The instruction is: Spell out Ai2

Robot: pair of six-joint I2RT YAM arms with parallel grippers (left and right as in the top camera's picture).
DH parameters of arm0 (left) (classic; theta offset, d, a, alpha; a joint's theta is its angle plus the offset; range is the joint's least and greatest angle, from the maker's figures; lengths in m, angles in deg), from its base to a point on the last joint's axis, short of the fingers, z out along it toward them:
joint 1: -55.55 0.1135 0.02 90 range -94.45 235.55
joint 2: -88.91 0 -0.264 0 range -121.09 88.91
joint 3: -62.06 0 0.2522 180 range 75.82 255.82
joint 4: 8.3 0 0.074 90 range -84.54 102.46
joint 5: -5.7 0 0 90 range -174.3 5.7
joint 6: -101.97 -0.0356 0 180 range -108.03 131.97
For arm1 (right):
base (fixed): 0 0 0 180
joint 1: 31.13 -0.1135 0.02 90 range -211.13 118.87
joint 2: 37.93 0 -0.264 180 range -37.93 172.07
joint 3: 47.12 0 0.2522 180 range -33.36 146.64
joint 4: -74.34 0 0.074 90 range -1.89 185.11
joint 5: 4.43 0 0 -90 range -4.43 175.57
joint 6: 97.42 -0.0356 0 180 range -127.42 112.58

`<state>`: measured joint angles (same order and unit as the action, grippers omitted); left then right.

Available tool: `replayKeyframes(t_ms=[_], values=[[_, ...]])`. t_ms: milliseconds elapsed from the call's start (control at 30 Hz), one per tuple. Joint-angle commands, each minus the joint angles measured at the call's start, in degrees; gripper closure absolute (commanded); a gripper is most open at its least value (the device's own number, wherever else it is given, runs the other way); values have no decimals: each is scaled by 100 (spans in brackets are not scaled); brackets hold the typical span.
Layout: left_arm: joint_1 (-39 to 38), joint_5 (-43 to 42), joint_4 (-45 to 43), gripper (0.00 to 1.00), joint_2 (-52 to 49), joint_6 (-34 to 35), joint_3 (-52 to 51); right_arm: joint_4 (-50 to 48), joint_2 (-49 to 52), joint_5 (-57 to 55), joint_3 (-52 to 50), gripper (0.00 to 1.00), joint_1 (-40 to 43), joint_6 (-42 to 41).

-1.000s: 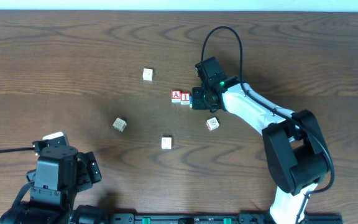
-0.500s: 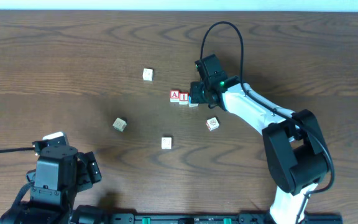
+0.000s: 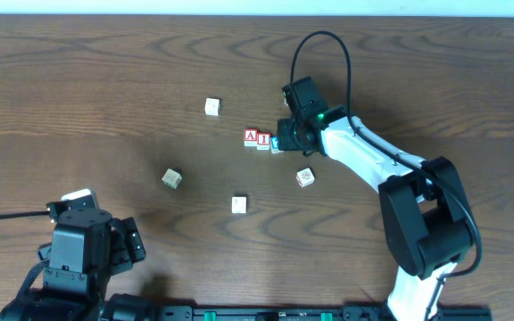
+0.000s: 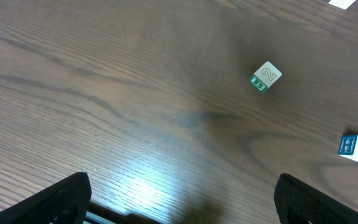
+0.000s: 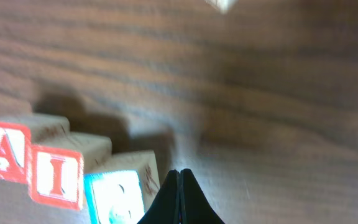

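Overhead: A cube (image 3: 252,136), I cube (image 3: 263,139), 2 cube (image 3: 276,144) in a row mid-counter (image 3: 105,89), right hand (image 3: 282,142) at the 2 cube. Left wrist: left hand (image 4: 182,202) released, empty. Right wrist: right hand clenched on nothing, tips beside the 2 cube (light, rigid, slides easily; I'd pinch opposite flat faces).

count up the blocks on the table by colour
red-framed blocks: 2, the A block and the I block
blue-framed block: 1
red-marked loose block: 1
pale-topped blocks: 4
total: 8
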<state>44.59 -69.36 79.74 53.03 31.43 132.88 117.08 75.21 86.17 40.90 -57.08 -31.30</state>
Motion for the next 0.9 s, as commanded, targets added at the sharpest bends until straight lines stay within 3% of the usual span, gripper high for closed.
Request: replayKeyframes(t_ms=[0, 567, 867], values=[[17, 4, -7, 5, 15, 24, 24, 57, 44, 210, 85, 99, -50, -37], [17, 4, -7, 5, 15, 24, 24, 83, 44, 431, 85, 99, -111, -94], [17, 4, -7, 5, 15, 24, 24, -264, 44, -216, 85, 99, -24, 92]])
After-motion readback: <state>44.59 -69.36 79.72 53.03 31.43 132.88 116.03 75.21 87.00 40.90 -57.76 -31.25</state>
